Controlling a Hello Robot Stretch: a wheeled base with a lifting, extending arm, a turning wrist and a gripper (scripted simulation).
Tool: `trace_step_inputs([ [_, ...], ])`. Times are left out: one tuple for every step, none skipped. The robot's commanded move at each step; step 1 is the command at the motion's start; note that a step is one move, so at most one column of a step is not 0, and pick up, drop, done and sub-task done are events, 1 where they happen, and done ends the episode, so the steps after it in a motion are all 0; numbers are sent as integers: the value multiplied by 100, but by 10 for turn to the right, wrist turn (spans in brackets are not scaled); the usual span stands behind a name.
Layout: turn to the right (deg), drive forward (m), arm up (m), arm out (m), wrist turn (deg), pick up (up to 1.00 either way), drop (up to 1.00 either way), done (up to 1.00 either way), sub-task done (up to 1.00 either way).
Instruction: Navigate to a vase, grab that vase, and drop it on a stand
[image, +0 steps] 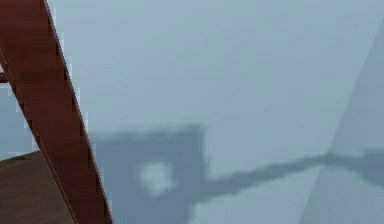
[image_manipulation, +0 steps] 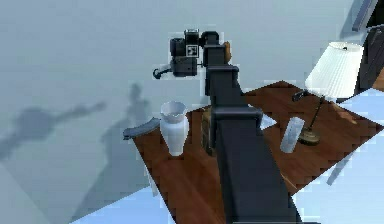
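So the white, narrow-necked ceramic vase (image_manipulation: 174, 126) stands upright near the left edge of the brown wooden tabletop (image_manipulation: 185, 182), just left of my dark square arm (image_manipulation: 240, 150). My claw (image_manipulation: 160, 72) shows higher up against bare grey wall and is holding nothing. I honestly can't tell how its fingers are set. A flat grey thing (image_manipulation: 140, 128) lies beside the vase. A tall clear glass (image_manipulation: 292, 133) and a white-shaded table lamp (image_manipulation: 333, 72) sit off to the right.

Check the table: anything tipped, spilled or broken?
Nothing stands out. The white vase, the lamp and the tall clear glass stand upright on the wooden table; no spill shows.
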Motion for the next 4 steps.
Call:
trace_step_inputs([
  [0, 0, -30, 0, 0, 0, 0, 0, 0],
  [0, 0, 0, 0, 0, 100, 0, 0, 0],
  [0, 0, 10, 0, 0, 0, 0, 0, 0],
  [0, 0, 20, 0, 0, 0, 0, 0, 0],
])
